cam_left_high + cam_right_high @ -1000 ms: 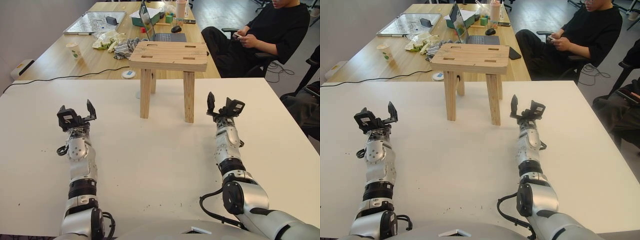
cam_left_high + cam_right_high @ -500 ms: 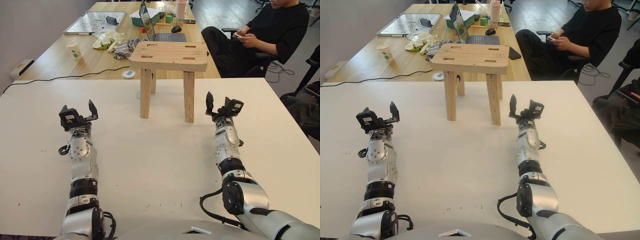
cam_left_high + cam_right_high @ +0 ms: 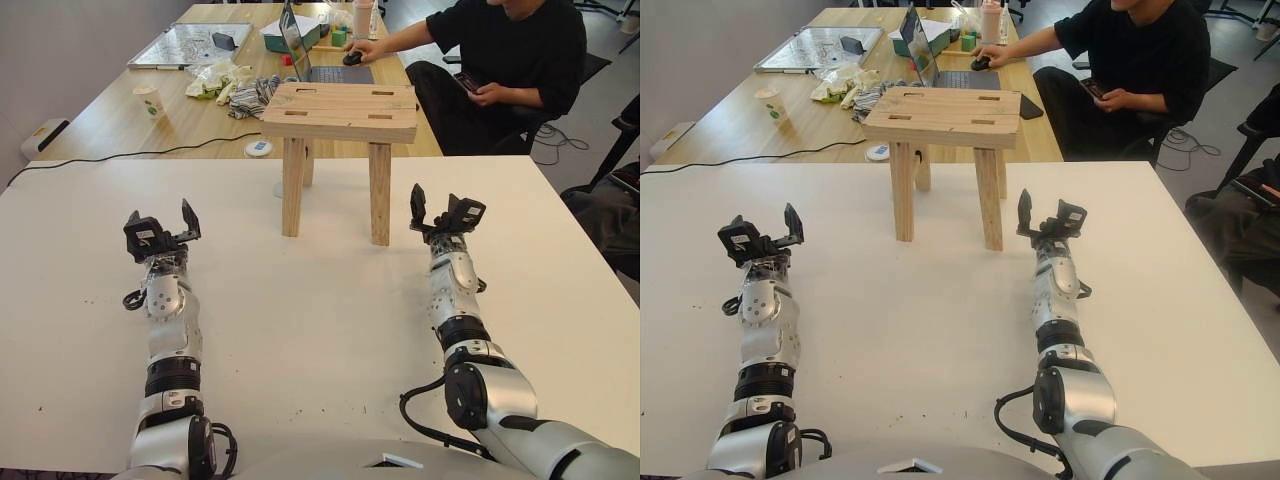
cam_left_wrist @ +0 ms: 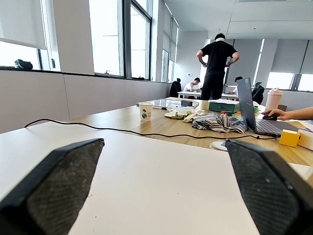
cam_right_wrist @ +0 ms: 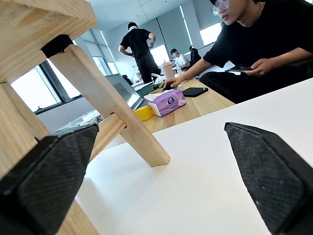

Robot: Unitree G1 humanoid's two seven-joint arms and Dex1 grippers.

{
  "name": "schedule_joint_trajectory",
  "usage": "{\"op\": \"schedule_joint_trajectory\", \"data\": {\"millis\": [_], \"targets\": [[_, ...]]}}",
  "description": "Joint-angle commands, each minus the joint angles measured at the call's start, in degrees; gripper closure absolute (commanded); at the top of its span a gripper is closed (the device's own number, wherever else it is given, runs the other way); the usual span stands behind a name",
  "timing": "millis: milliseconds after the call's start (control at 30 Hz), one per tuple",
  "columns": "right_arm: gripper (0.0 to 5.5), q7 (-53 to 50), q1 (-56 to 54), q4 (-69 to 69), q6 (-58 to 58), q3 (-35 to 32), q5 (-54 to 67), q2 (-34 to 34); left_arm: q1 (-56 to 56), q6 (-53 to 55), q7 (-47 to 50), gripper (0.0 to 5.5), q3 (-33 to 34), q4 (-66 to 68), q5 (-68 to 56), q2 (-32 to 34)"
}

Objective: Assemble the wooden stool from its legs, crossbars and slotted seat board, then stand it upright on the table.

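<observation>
Wooden stool [image 3: 339, 112] stood upright and fully assembled on the white bench [image 3: 320, 300], near its far edge. Its visible legs were planted on the surface and the slotted seat board [image 3: 942, 106] sat level on top. In the right wrist view a crossbar [image 5: 110, 129] joined two of the legs.

Left claw [image 3: 160, 222] lay low over the bench, well to the left of the stool and apart from it. Its fingers [image 4: 58, 188] were spread wide with nothing between them. Right claw [image 3: 443, 208] sat just beside the stool's front right leg [image 3: 379, 192], to its right, without touching it. Its fingers [image 5: 266, 171] were likewise spread apart and empty. Both forearms stretched forward along the bench.

Behind the bench stood a longer wooden table [image 3: 110, 125] carrying a laptop [image 3: 335, 74], a paper cup [image 3: 150, 102] and a crumpled cloth [image 3: 250, 95]. A black cable [image 3: 130, 154] ran near the seam between the two.
</observation>
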Motion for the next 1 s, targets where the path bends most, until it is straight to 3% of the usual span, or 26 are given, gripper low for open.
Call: {"op": "schedule_joint_trajectory", "data": {"millis": [33, 633, 1000], "targets": [[0.75, 0.2, -0.8, 0.1, 0.9, 0.2, 0.2, 0.1, -1.4, 0.9, 0.6, 0.93, 0.0, 1.4, 0.4, 0.0], [0.75, 0.3, 0.5, -1.1, 1.3, 1.2, -0.6, -0.5, -2.9, -0.7, -1.2, 0.93, 0.5, 0.6, -3.7, -2.8], [0.75, -0.5, -2.8, 3.2, 1.0, -0.4, -1.1, -4.6, -6.0, -1.8, -0.4, 0.93, 1.2, 5.8, -2.4, -1.4]]}}
